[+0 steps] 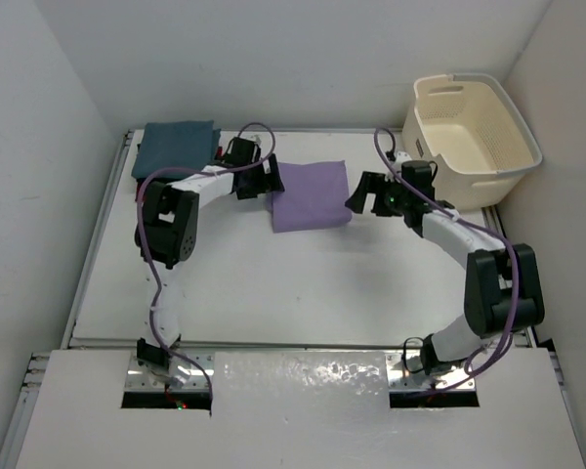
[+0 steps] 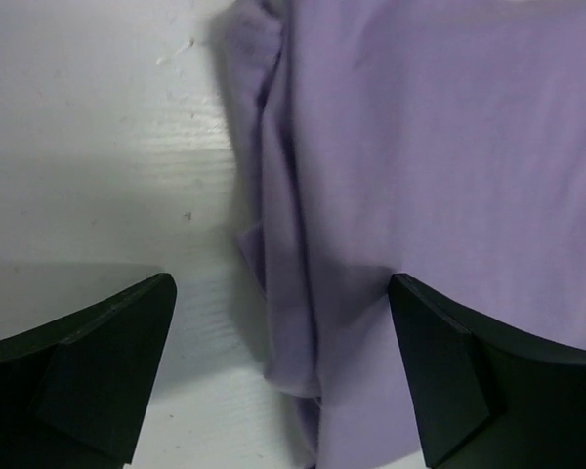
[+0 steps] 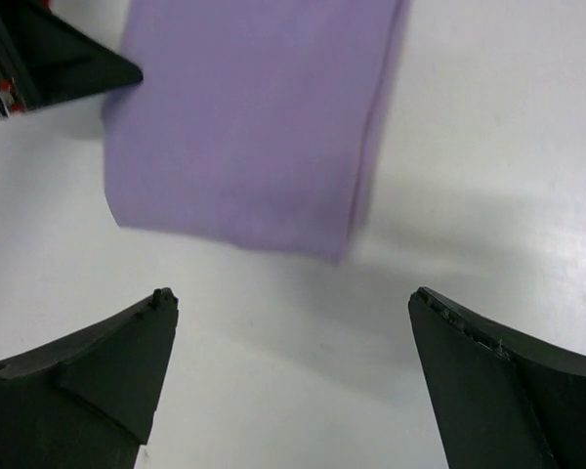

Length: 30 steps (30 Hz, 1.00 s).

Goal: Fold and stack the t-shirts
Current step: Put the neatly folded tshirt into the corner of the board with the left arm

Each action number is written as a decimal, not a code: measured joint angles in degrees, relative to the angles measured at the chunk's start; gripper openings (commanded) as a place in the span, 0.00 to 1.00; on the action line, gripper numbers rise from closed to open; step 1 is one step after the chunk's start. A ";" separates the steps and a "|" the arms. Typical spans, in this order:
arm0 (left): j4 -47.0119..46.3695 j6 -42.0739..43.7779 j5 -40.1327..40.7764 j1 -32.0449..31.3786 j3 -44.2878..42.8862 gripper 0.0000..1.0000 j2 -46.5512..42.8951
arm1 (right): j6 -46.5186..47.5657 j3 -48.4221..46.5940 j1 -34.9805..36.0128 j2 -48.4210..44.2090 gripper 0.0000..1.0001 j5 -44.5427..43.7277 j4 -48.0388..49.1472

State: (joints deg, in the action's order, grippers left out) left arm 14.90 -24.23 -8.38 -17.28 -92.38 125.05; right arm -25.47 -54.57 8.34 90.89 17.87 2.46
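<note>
I have the lavender shirt (image 1: pixel 311 195) lying folded into a compact rectangle at the far middle of the table (image 1: pixel 273 283), between the two arms. The left gripper (image 2: pixel 281 293) stands wide open and holds nothing. One finger sits over bare table and the other over cloth, so it straddles the shirt's left edge, which is bunched into loose ridges. I judge this placement suits taking that edge for a lift or a further fold. The right gripper (image 3: pixel 293 298) is likewise fully open and empty, hovering just beside the shirt's right side, where the fold is clean and straight. A teal shirt (image 1: pixel 176 149) lies folded at the far left corner, on top of a red garment, the base of the stack. The basket (image 1: pixel 474 127) at the far right shows no cloth inside. I cannot confirm more garments than the red one under the teal shirt: a dark patch at its right edge is masked by the left arm. Whether either gripper touches cloth cannot be determined.
</note>
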 measured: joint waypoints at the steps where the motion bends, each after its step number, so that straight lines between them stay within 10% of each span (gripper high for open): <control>1: 0.28 0.04 0.04 -0.04 -0.11 0.86 0.92 | 0.00 2.12 0.00 -1.22 0.99 -0.17 -0.22; 10: -0.98 1.49 0.24 -2.49 -2.73 0.56 4.04 | 2.45 7.26 0.00 -9.99 0.99 -4.85 -2.10; 16: -1.77 1.53 -0.02 -4.37 -4.61 0.00 6.47 | 3.63 8.02 0.00 -11.32 0.99 -7.48 -2.67; 30: 6.49 17.49 2.36 -3.76 -11.96 0.00 6.64 | 6.71 8.70 0.00 -13.70 0.99 -12.37 -5.64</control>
State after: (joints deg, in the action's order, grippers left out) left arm 21.39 -6.74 -6.02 -21.04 -104.33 131.70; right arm -18.76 -45.87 8.34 77.19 5.50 -3.18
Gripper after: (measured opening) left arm 0.073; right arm 0.992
